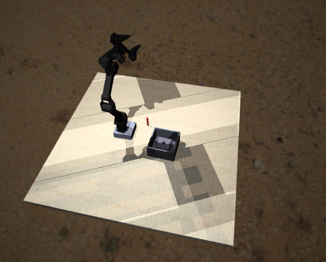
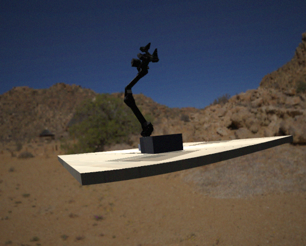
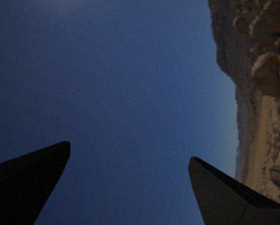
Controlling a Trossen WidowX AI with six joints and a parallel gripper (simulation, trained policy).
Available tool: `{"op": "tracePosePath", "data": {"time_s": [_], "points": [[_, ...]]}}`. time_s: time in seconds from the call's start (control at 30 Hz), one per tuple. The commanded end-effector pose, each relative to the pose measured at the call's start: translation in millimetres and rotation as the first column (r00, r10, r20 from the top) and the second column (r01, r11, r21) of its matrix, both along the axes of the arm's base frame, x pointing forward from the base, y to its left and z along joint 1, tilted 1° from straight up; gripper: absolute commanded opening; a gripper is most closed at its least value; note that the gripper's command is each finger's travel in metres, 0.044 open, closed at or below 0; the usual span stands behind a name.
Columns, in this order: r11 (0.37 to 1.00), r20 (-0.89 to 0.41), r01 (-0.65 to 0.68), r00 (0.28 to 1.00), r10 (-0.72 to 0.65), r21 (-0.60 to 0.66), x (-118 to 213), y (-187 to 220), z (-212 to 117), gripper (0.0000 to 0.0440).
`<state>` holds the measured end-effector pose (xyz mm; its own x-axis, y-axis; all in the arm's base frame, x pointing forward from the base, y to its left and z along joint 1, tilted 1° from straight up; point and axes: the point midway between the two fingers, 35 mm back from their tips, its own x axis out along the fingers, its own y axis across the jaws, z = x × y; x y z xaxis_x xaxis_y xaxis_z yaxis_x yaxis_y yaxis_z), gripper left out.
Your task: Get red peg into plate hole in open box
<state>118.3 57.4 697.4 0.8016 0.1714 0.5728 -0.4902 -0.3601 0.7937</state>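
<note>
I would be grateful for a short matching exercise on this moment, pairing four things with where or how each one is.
Column one
1. Red peg
2. Gripper
3. Plate with the hole
4. Arm's base

Column two
A. Inside the open box, at its bottom
B. Outside the box, on the pale board
C. Light grey, on the board beside the box
D. Raised high, fingers wide apart with nothing between them

Right pairs: 1-B; 2-D; 3-A; 4-C
</note>
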Motion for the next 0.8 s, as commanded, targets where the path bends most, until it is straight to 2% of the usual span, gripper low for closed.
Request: {"op": "tracePosePath", "data": {"time_s": [0.0, 0.07, 0.37, 0.57, 0.77], "points": [[1.000, 0.004, 0.013, 1.000, -0.013, -0.015, 0.4, -0.7, -0.9, 0.0418], [0.997, 0.023, 0.042, 0.999, -0.041, -0.057, 0.8, 1.8, -2.9, 0.0440], [0.934, 0.106, 0.123, 0.990, -0.093, -0.336, 10.4, 54.6, -31.6, 0.0440], [0.842, 0.109, 0.138, 0.990, -0.094, -0.522, 28.5, 89.4, -67.5, 0.0440], [0.720, 0.058, 0.104, 0.994, -0.088, -0.686, 52.5, 116.2, -115.9, 0.0440]]}}
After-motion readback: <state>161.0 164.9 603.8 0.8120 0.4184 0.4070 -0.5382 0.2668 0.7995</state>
